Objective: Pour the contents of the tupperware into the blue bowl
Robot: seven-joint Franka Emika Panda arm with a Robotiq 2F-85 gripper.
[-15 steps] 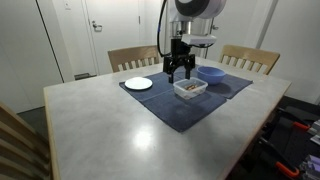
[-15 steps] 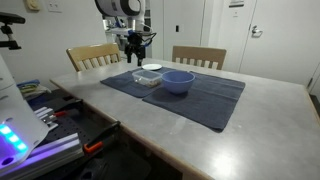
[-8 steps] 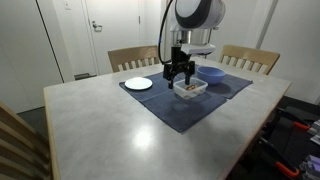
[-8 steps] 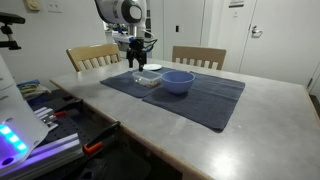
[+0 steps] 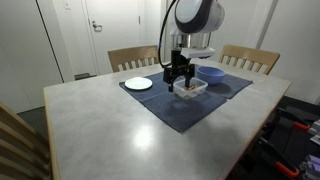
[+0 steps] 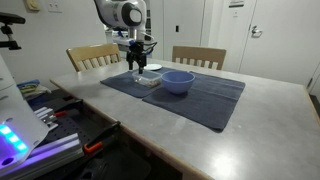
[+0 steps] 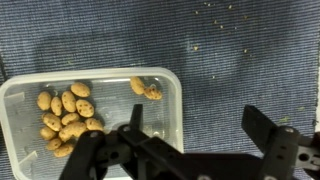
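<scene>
The tupperware [image 7: 108,98] is a clear rectangular container on a dark blue mat [image 7: 230,70]. Its contents [image 7: 68,115], small golden-brown bits, lie mostly at its left end. My gripper [image 7: 198,125] is open and straddles the container's right wall, with one finger [image 7: 135,118] inside it and one [image 7: 262,125] outside over the mat. In both exterior views the gripper [image 5: 178,83] [image 6: 138,70] hangs low over the end of the tupperware [image 5: 193,88] [image 6: 148,79] that lies away from the blue bowl. The blue bowl [image 5: 212,73] [image 6: 178,81] stands right beside the container.
A flat white plate [image 5: 139,83] lies on the mat's corner near the gripper. Two wooden chairs [image 5: 133,57] [image 5: 250,58] stand at the table's far side. The mat [image 5: 180,110] covers part of the grey table [image 5: 110,130].
The gripper has come down and shifted slightly toward the container's end, staying open. The tupperware, bowl and plate have not moved.
</scene>
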